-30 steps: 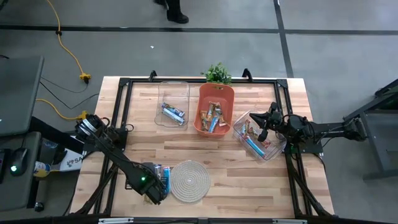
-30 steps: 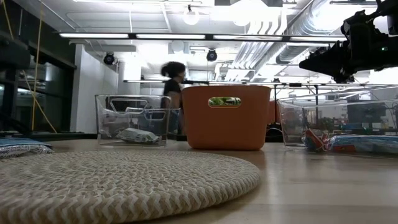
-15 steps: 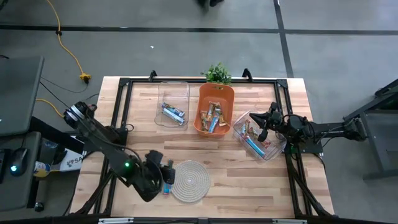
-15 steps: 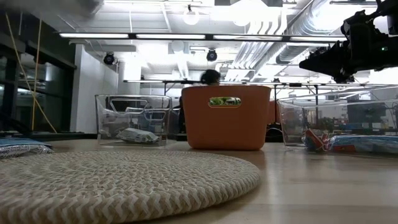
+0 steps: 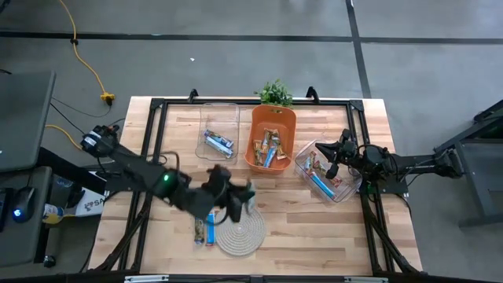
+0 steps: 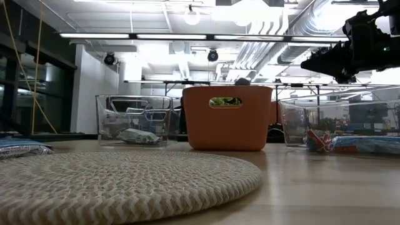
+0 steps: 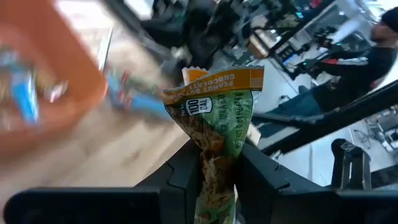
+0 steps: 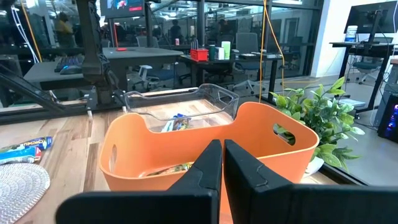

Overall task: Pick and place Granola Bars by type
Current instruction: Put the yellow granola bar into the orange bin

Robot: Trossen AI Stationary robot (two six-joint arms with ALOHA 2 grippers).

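My left gripper (image 5: 244,196) hangs above the far edge of the round woven mat (image 5: 240,228), shut on a green-brown granola bar (image 7: 214,118) with an orange end strip. Two more bars, one brown (image 5: 200,229) and one blue (image 5: 211,229), lie flat on the table left of the mat. The orange bin (image 5: 255,157) holds several mixed bars. Blue bars lie in the left clear bin (image 5: 218,143). My right gripper (image 8: 222,163) waits shut over the right clear bin (image 5: 302,161), touching nothing. My left gripper pinches the green-brown bar's crumpled lower part (image 7: 214,165) between its two fingers (image 7: 186,177). The bar sticks out past the fingertips, its orange end (image 7: 224,78) farthest out. The gripper points toward the table's right side, and the bar is lifted clear of the table.
A small green plant (image 5: 274,93) stands behind the orange bin at the far edge. A black frame (image 5: 157,118) runs along the table's sides. Bare wood (image 5: 314,228) lies right of the mat. The low view shows the mat (image 6: 125,181) close in front.
My left gripper has risen from the table's near left part, beside the mat, and gone toward the right and far side, tipping from pointing down to nearly level and rolling. The green-brown bar has gone up with it, lifted clear. The two other bars stayed put.
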